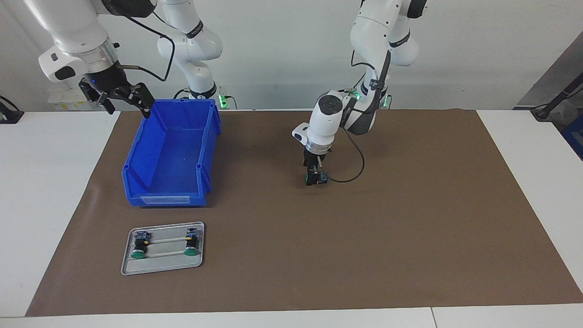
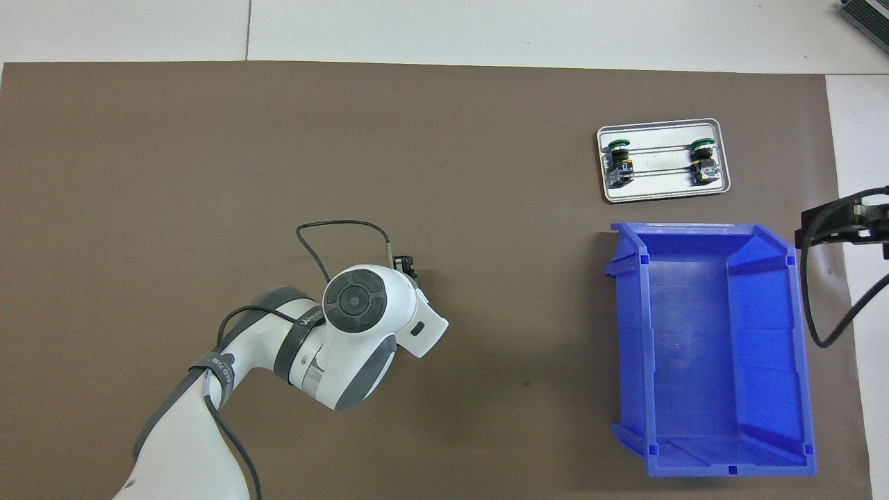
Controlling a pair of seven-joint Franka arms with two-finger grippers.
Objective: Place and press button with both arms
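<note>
While the right gripper (image 1: 123, 98) waits open over the blue bin's (image 1: 171, 155) corner, the left gripper (image 1: 314, 178) stands low on the mat (image 1: 410, 205), apparently just starting to close around the button (image 1: 320, 177); next, I'd guess: grasp it, then set it down squarely.

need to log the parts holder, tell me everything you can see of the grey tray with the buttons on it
The grey tray is a flat, shallow rectangle with rounded corners and a raised rim, metal by its look. It lies flat on the brown mat, toward the right arm's end of the table, farther from the robots than the blue bin and apart from it. Two thin rails run along its length. Two green-capped buttons lie across them on their sides, one near each end. No gripper touches it.
</note>
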